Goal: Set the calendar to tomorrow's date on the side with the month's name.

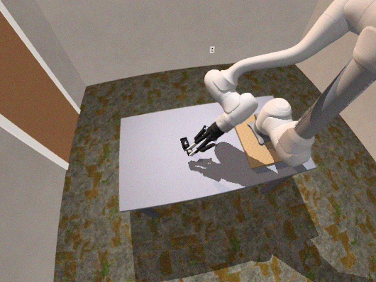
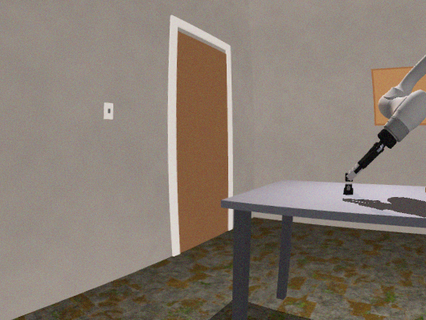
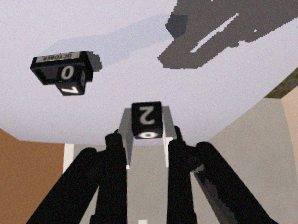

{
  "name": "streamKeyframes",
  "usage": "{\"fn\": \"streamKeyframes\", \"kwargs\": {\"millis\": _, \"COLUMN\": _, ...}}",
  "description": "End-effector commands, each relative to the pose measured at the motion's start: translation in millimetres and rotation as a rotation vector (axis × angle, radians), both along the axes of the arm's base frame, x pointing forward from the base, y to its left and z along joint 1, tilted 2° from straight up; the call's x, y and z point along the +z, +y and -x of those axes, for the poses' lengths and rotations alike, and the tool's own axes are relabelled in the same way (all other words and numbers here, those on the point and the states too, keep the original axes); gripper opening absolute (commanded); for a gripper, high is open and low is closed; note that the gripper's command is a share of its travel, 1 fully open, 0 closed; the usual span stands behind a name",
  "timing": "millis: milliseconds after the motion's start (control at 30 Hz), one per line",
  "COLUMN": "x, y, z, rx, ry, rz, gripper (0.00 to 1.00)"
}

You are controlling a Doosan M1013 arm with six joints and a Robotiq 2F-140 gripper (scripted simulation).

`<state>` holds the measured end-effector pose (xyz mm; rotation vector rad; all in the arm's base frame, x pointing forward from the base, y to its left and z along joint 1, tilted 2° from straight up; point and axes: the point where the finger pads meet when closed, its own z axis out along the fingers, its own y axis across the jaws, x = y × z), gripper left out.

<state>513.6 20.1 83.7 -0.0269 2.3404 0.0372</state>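
Note:
A small black calendar tray (image 1: 181, 141) (image 2: 348, 190) (image 3: 49, 64) stands on the grey table (image 1: 149, 184) (image 2: 297, 198) (image 3: 60, 3). In it sits one black cube (image 3: 68, 72) with a white 0 facing the wrist camera. My gripper (image 1: 191, 151) (image 2: 348, 177) (image 3: 147, 119) is shut on the second black cube (image 3: 147, 119), whose visible face shows a 2. It holds this cube in the air, a little above the table and just beside the tray. The month's name on the tray is OCTOBER.
A tan board (image 1: 256, 149) lies on the table's right part under the robot's base (image 1: 284, 134). The arm's shadow (image 1: 227, 166) falls on the table right of the tray. The table's edges are well away from the tray.

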Motion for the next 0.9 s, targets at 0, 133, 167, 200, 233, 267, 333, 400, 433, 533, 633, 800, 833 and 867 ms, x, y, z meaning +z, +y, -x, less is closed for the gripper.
{"fn": "streamKeyframes", "kwargs": {"millis": 0, "x": 4.5, "y": 0.1, "z": 0.1, "rx": 0.006, "ry": 0.004, "rz": -0.007, "gripper": 0.16}}
{"fn": "streamKeyframes", "kwargs": {"millis": 133, "x": 4.9, "y": 0.1, "z": 0.1, "rx": 0.006, "ry": 0.004, "rz": -0.007, "gripper": 0.16}}
{"fn": "streamKeyframes", "kwargs": {"millis": 167, "x": 4.9, "y": 0.1, "z": 0.1, "rx": 0.006, "ry": 0.004, "rz": -0.007, "gripper": 0.16}}
{"fn": "streamKeyframes", "kwargs": {"millis": 200, "x": 4.9, "y": 0.1, "z": 0.1, "rx": 0.006, "ry": 0.004, "rz": -0.007, "gripper": 0.16}}
{"fn": "streamKeyframes", "kwargs": {"millis": 233, "x": 4.9, "y": 0.1, "z": 0.1, "rx": 0.006, "ry": 0.004, "rz": -0.007, "gripper": 0.16}}
{"fn": "streamKeyframes", "kwargs": {"millis": 267, "x": 4.9, "y": 0.1, "z": 0.1, "rx": 0.006, "ry": 0.004, "rz": -0.007, "gripper": 0.16}}
{"fn": "streamKeyframes", "kwargs": {"millis": 333, "x": 4.9, "y": 0.1, "z": 0.1, "rx": 0.006, "ry": 0.004, "rz": -0.007, "gripper": 0.16}}
{"fn": "streamKeyframes", "kwargs": {"millis": 400, "x": 4.9, "y": 0.1, "z": 0.1, "rx": 0.006, "ry": 0.004, "rz": -0.007, "gripper": 0.16}}
{"fn": "streamKeyframes", "kwargs": {"millis": 433, "x": 4.9, "y": 0.1, "z": 0.1, "rx": 0.006, "ry": 0.004, "rz": -0.007, "gripper": 0.16}}
{"fn": "streamKeyframes", "kwargs": {"millis": 533, "x": 5.0, "y": 0.4, "z": 0.0, "rx": 0.006, "ry": 0.004, "rz": -0.008, "gripper": 0.16}}
{"fn": "streamKeyframes", "kwargs": {"millis": 633, "x": 5.3, "y": 1.3, "z": -0.3, "rx": 0.008, "ry": 0.004, "rz": -0.010, "gripper": 0.16}}
{"fn": "streamKeyframes", "kwargs": {"millis": 800, "x": 5.8, "y": 3.0, "z": -1.0, "rx": 0.012, "ry": 0.005, "rz": -0.014, "gripper": 0.16}}
{"fn": "streamKeyframes", "kwargs": {"millis": 833, "x": 6.0, "y": 3.8, "z": -1.3, "rx": 0.014, "ry": 0.005, "rz": -0.015, "gripper": 0.16}}
{"fn": "streamKeyframes", "kwargs": {"millis": 867, "x": 6.2, "y": 4.7, "z": -1.6, "rx": 0.015, "ry": 0.006, "rz": -0.018, "gripper": 0.16}}
